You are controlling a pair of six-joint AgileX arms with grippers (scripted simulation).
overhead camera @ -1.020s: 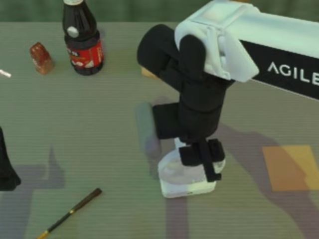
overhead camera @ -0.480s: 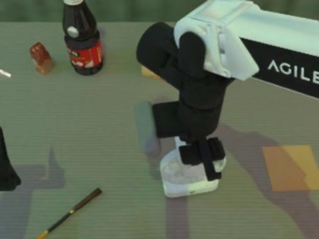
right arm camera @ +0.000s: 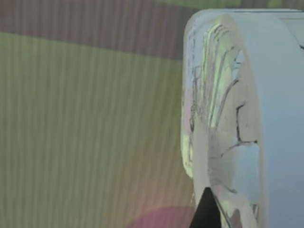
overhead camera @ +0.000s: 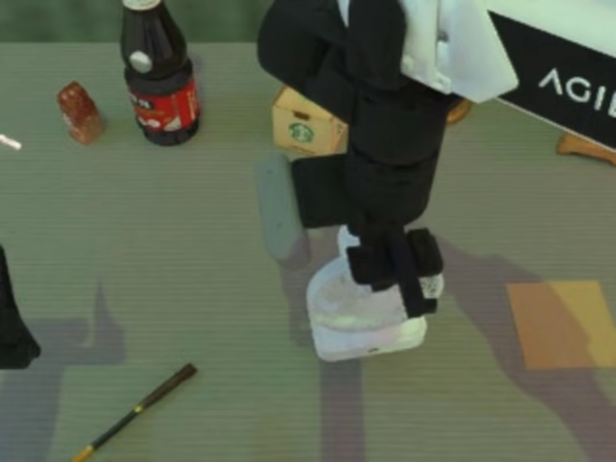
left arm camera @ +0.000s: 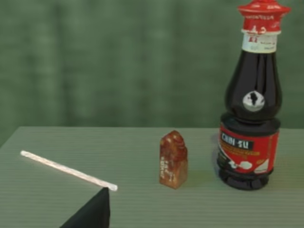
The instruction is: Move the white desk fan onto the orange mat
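On the grey-green counter (overhead camera: 173, 250), the right gripper (overhead camera: 395, 279) has its jaws clamped on the white desk fan (overhead camera: 361, 313) near the middle. The orange mat (overhead camera: 563, 322) lies well apart, right. The left gripper (overhead camera: 14, 327) sits parked at the left edge; I cannot tell how its jaws stand.

The white-and-black right arm reaches in from the top view's right, wrist bent downward. Its black two-finger right gripper (overhead camera: 399, 279) points down mid-table. The left arm sits parked at the left edge.

The white desk fan (overhead camera: 361, 322), with its translucent round grille and rectangular base, stood near the table's middle, well apart from the flat orange mat (overhead camera: 561, 323) at the right.
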